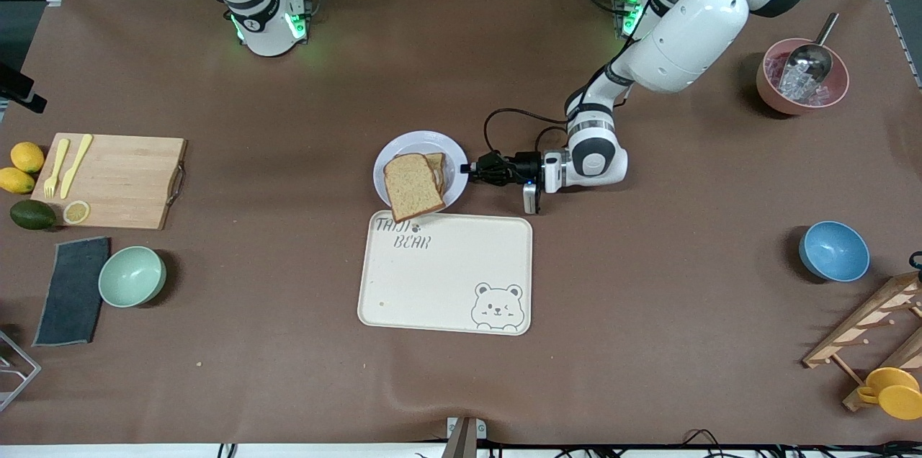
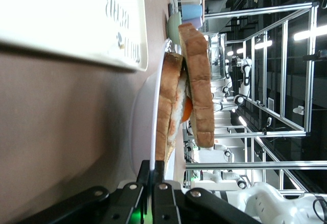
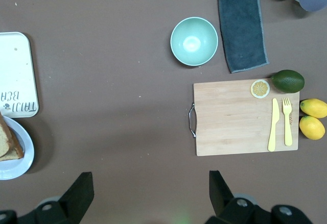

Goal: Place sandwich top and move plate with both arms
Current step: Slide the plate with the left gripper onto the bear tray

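Note:
The lavender-white plate (image 1: 421,141) sits mid-table, just farther from the front camera than the cream tray. The brown sandwich top (image 1: 413,186) lies skewed on the egg-bearing slice, and its corner overhangs the plate toward the tray. My left gripper (image 1: 468,170) lies low and level, shut on the plate's rim at the left arm's end. In the left wrist view its fingers (image 2: 158,165) pinch the thin rim (image 2: 156,112), with the sandwich top (image 2: 200,81) beyond. My right gripper (image 3: 150,183) is open and empty, high over bare table between the plate (image 3: 20,160) and the cutting board.
The cream bear tray (image 1: 446,274) is close to the plate. A cutting board (image 1: 115,181) with cutlery and fruit, a green bowl (image 1: 132,276) and a dark cloth (image 1: 72,290) lie toward the right arm's end. A pink bowl with a scoop (image 1: 802,76) and a blue bowl (image 1: 833,250) are toward the left arm's end.

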`<state>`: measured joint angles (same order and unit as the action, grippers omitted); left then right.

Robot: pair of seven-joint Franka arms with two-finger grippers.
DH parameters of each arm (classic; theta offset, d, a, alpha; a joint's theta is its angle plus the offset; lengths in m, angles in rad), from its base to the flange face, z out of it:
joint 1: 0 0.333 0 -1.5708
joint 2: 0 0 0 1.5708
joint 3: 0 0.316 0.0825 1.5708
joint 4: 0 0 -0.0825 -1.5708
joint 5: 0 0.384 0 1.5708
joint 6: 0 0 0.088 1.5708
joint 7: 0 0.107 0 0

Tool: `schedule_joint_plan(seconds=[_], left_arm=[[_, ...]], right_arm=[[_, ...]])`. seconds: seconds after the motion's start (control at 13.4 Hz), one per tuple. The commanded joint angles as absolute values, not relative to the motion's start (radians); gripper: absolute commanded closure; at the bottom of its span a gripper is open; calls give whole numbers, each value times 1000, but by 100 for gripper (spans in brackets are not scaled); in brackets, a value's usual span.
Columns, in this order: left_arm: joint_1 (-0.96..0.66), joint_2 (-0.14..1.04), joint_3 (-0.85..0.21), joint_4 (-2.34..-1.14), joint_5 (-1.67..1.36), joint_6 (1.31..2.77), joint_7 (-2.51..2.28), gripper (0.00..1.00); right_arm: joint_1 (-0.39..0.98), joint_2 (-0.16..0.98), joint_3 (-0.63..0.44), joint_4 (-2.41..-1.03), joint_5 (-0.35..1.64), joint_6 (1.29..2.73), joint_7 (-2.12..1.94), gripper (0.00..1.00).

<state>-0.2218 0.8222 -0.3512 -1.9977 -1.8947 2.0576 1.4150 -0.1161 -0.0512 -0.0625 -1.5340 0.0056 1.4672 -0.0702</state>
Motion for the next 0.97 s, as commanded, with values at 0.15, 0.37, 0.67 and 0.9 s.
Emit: schedule_joint_plan(seconds=[0.15,0.37,0.67,0.9], left_arm=[[-186,779,-383,-1991,-1928,2051,1370,100],[-163,743,-383,-2002,-1922,2051,1329,100],[-120,718,-382,-1996,-1908,2051,1279,100],[-94,701,-382,-1987,-1875,2049,1232,100]], right_arm=[[-109,-54,-52,-1528,0,1453,-63,0],[-95,-49,-52,-1534,-2,1450,-63,0],[-94,-48,-54,-1534,-6,1450,-63,0],[-101,-48,-58,-1531,-8,1453,-63,0]])
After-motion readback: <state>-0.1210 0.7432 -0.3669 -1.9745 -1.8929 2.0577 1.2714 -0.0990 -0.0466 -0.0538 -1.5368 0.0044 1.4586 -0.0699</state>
